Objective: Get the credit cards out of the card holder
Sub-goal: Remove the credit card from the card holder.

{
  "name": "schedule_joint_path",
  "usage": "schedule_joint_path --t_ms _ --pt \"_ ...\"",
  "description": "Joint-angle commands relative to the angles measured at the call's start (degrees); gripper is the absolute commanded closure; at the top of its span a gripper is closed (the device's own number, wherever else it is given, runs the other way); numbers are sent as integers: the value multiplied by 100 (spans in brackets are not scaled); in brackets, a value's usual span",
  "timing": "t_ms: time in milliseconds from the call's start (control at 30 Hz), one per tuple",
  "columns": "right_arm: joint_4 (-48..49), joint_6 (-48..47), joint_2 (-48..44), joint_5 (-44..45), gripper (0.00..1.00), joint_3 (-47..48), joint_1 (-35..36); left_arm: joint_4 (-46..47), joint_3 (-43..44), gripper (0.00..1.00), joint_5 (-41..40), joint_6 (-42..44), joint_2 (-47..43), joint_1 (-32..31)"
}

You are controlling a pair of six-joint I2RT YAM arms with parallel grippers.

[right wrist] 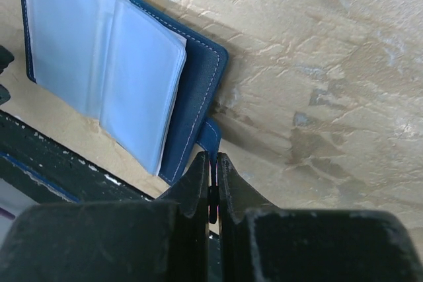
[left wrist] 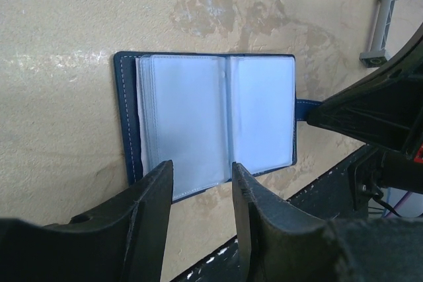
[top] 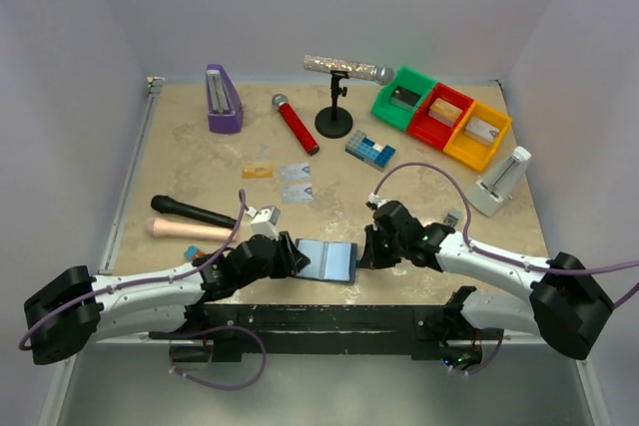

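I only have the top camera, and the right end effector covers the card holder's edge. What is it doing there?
Observer: The right end effector is shut on the closure tab of the card holder, pinning that side against the table.
Operator: Any cards showing in the open spread?
Observer: None. In the left wrist view, both clear sleeves facing up look empty. The pages stacked beneath them are hidden.
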Motion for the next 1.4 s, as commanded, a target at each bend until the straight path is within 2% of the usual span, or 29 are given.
schedule_joint_path --t_ms 0,533,833,1067,1367 --pt "187 217 -159 -88 100 -62 89 329 255 54 51 138 138 -5" --pt "248 199 -71 -149 100 -53 98 -49 519 53 7 103 744 -5" --pt "248 199 -19 -167 100 -45 98 -330 484 48 -212 41 569 -5" --pt "284 199 34 -185 100 -27 98 -208 422 47 -125 41 621 -5" --pt "345 208 104 -281 100 -18 98 205 396 50 191 120 849 -5"
